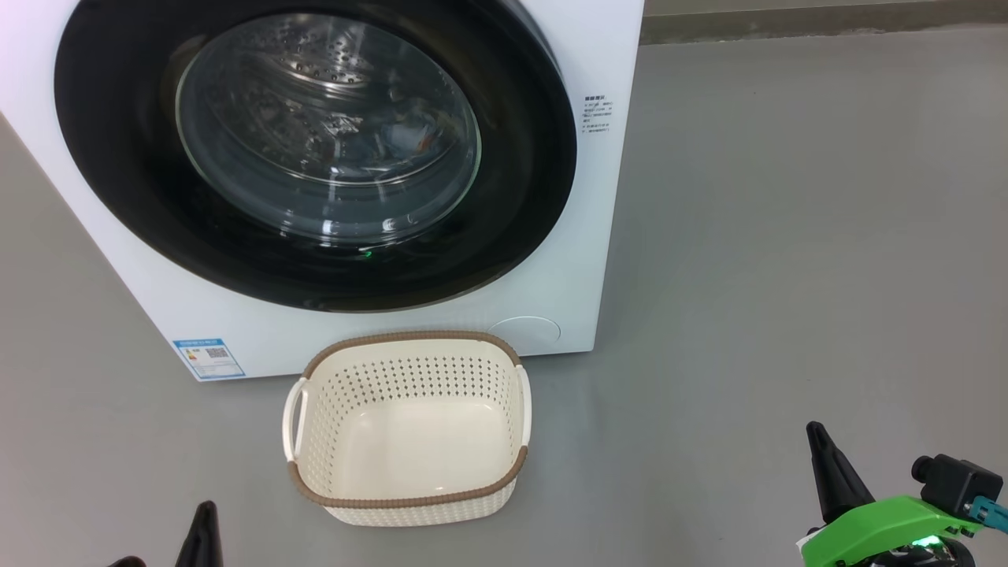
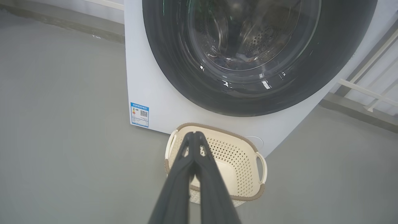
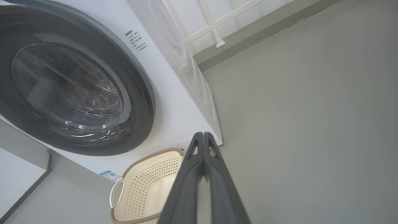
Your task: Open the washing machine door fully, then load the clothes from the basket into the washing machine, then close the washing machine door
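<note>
Left gripper (image 2: 194,134) and right gripper (image 3: 202,134) hang with fingers pressed together — nothing between them. The washing machine door (image 1: 118,157) is shut, and the basket (image 1: 409,510) sits just before the washing machine (image 1: 394,327).

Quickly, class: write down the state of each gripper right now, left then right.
Left gripper: closed, jaws pressed together, holding nothing.
Right gripper: closed, jaws pressed together, holding nothing.
</note>
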